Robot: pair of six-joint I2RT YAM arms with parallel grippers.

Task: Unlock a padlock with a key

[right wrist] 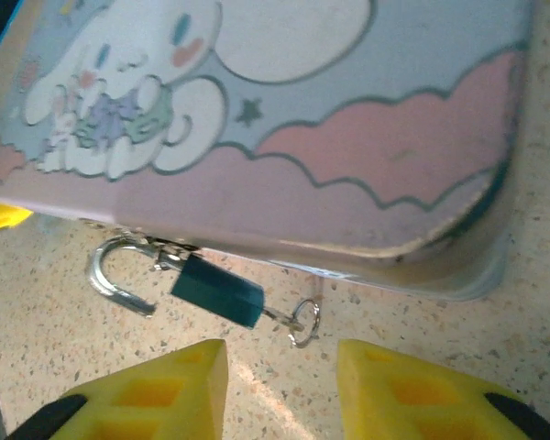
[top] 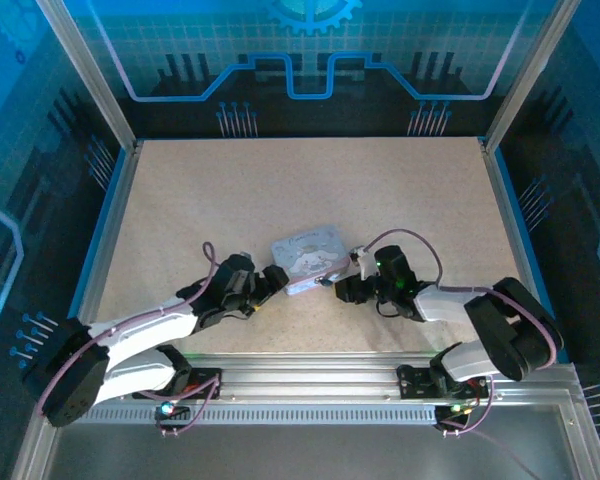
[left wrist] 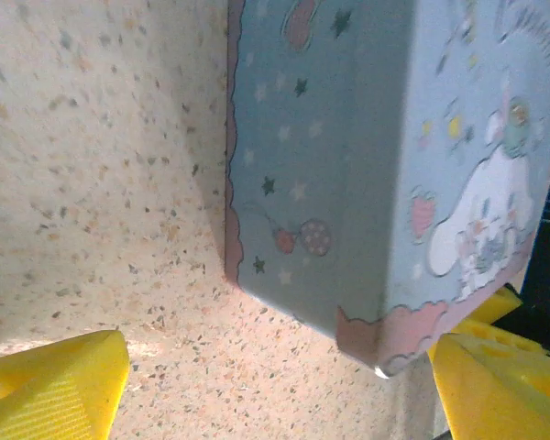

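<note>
The padlock (right wrist: pixel 216 291) is a small dark teal block hanging from the hasp on the near edge of the lilac cartoon tin (right wrist: pixel 284 119). Its silver shackle (right wrist: pixel 115 275) curves left, with one end free of the body. The key (right wrist: pixel 289 316) sticks out of the lock's right end, with a small wire ring on it. My right gripper (right wrist: pixel 282 367) is open just below the lock and key and touches neither. My left gripper (left wrist: pixel 275 385) is open at the tin's (left wrist: pixel 348 165) other side, with a tin corner just above its gap. From above, the tin (top: pixel 305 258) lies between the left gripper (top: pixel 273 277) and the right gripper (top: pixel 345 290).
The speckled tabletop (top: pixel 280 190) stretches bare behind the tin. An aluminium rail (top: pixel 310 375) runs along the near edge, and framed blue walls (top: pixel 100 110) close in the sides and back.
</note>
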